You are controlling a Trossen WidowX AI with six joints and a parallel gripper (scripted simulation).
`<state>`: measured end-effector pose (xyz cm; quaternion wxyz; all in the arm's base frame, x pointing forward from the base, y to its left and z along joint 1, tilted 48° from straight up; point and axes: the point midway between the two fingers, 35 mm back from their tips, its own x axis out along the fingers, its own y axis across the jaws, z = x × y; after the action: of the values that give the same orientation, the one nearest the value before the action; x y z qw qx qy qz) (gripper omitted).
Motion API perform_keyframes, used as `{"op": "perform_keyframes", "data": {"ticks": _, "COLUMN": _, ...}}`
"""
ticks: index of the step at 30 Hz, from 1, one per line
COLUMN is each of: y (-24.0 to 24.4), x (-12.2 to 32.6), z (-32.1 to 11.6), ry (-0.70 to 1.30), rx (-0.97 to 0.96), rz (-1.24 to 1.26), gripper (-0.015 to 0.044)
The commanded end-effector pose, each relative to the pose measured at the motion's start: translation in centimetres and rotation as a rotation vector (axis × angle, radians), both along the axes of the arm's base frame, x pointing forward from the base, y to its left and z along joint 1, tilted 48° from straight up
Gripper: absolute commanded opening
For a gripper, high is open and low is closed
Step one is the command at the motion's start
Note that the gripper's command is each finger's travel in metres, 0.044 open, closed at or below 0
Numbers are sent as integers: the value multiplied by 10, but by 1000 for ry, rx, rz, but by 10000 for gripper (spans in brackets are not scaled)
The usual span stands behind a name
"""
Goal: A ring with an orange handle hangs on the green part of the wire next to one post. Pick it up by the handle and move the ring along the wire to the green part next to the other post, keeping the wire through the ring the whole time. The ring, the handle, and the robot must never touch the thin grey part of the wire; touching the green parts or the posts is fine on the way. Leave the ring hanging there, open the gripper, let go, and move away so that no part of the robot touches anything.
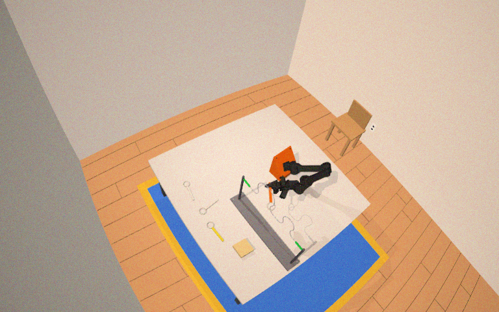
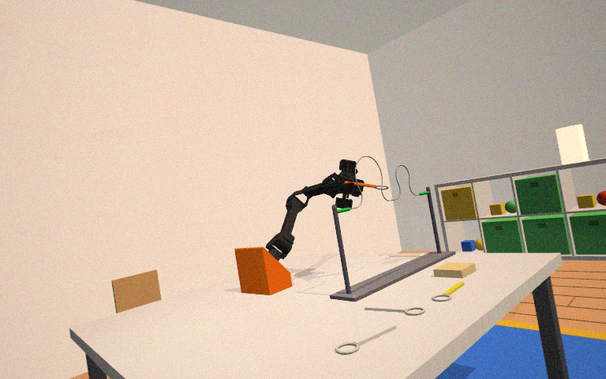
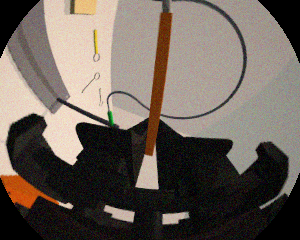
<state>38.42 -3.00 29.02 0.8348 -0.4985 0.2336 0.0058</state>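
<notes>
My gripper (image 1: 269, 186) (image 2: 356, 184) (image 3: 153, 121) is shut on the orange handle (image 1: 270, 195) (image 2: 367, 185) (image 3: 162, 65), held high above the table. The handle lies about level. Its ring (image 1: 268, 207) (image 2: 381, 189) appears around the thin grey wire (image 1: 283, 221) (image 2: 366, 156) (image 3: 245, 57), on the stretch past the tall hump in the exterior view. The ring is outside the wrist view, and its clearance is too small to tell. The near green part (image 1: 247, 182) (image 2: 343, 209) (image 3: 110, 118) and the far green part (image 1: 298, 245) (image 2: 424, 193) adjoin their posts.
The near post (image 1: 241, 188) (image 2: 342, 249) and far post (image 1: 297, 255) (image 2: 433, 220) stand on a grey base. A yellow handle (image 1: 217, 234) (image 2: 454, 288) with a ring, two grey ring tools and a tan block (image 1: 243, 247) (image 2: 454, 270) lie on the table beyond it.
</notes>
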Motion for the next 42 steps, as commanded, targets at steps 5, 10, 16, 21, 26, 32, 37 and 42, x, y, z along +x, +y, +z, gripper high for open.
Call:
{"op": "perform_keyframes", "data": {"ticks": 5, "y": -6, "x": 1, "z": 13, "ry": -13, "rx": -36, "rz": -6, "gripper": -150}}
{"op": "perform_keyframes", "data": {"ticks": 10, "y": -7, "x": 2, "z": 16, "ry": -13, "rx": -33, "rz": -6, "gripper": -150}}
{"op": "perform_keyframes", "data": {"ticks": 16, "y": -7, "x": 2, "z": 18, "ry": -11, "rx": -20, "rz": -7, "gripper": -150}}
{"op": "perform_keyframes", "data": {"ticks": 21, "y": -8, "x": 2, "z": 18, "ry": -7, "rx": 5, "rz": -9, "gripper": -150}}
{"op": "perform_keyframes", "data": {"ticks": 26, "y": -8, "x": 2, "z": 18, "ry": -3, "rx": 30, "rz": -10, "gripper": -150}}
{"op": "perform_keyframes", "data": {"ticks": 32, "y": -7, "x": 2, "z": 18, "ry": 3, "rx": 68, "rz": -13, "gripper": -150}}
{"op": "perform_keyframes", "data": {"ticks": 37, "y": -7, "x": 2, "z": 17, "ry": 9, "rx": 104, "rz": -15, "gripper": -150}}
{"op": "perform_keyframes", "data": {"ticks": 42, "y": -7, "x": 2, "z": 16, "ry": 15, "rx": 141, "rz": -18, "gripper": -150}}
